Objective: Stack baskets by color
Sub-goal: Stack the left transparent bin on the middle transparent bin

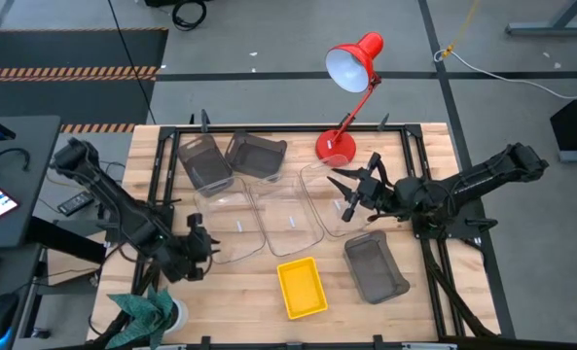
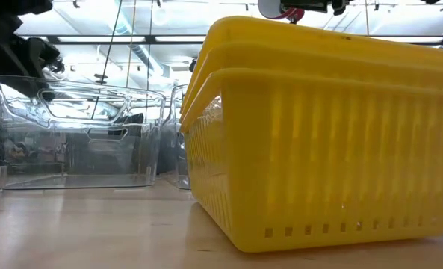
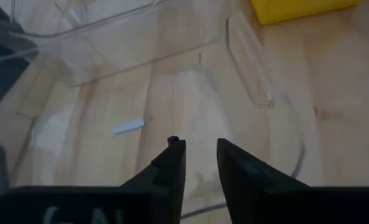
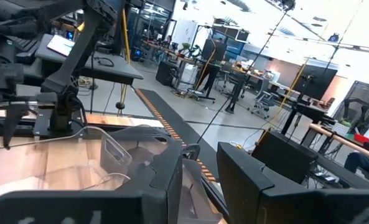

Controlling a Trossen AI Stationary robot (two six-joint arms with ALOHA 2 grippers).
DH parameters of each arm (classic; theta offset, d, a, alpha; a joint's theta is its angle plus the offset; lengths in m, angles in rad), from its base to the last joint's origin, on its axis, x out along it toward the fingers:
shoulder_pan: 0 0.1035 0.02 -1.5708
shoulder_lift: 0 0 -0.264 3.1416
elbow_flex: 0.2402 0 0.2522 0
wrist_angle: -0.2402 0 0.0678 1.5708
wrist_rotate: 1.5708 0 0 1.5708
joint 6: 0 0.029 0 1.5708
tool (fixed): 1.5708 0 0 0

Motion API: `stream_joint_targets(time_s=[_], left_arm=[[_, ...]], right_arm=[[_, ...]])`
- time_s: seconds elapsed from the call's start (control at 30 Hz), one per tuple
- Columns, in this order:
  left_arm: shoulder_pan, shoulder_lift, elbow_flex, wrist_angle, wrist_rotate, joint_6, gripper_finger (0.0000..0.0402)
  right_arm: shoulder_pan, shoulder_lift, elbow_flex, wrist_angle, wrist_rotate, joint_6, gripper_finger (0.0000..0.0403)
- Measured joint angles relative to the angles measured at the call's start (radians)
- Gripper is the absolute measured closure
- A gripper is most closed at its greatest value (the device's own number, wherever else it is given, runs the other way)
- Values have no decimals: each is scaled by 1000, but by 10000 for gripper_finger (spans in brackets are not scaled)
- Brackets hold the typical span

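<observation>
Your wooden counter [image 1: 239, 292] sits in a workshop with a grey floor, and a red desk lamp [image 1: 351, 68] stands at its far edge. Three clear baskets lie side by side across the middle: the left clear basket [image 1: 232, 228], the middle clear basket [image 1: 286, 219] and the right clear basket [image 1: 327, 194]. Two dark grey baskets [image 1: 232, 156] stand upright near the far left corner, and a third grey basket [image 1: 376, 267] rests near the front right. The yellow baskets [image 1: 301, 287] sit nested at the front centre; the low view shows several rims stacked one inside another.

Your left gripper [image 1: 198, 248] hangs at the left edge of the left clear basket, its fingers [image 3: 172, 171] slightly spread with only a narrow gap, nothing pinched. Your right gripper [image 1: 351, 199] sits above the right clear basket's rim, fingers [image 4: 165, 168] slightly apart; they pinch nothing.
</observation>
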Motion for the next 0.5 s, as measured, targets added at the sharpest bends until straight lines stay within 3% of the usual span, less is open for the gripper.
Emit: stream_joint_targets(time_s=[0.23, 0.5], left_arm=[[0, 83, 99, -133, -1, -30, 276], [0, 106, 116, -141, -1, -83, 227]], right_arm=[[0, 0, 0, -8, 1, 0, 298], [0, 1, 0, -17, 0, 1, 298]])
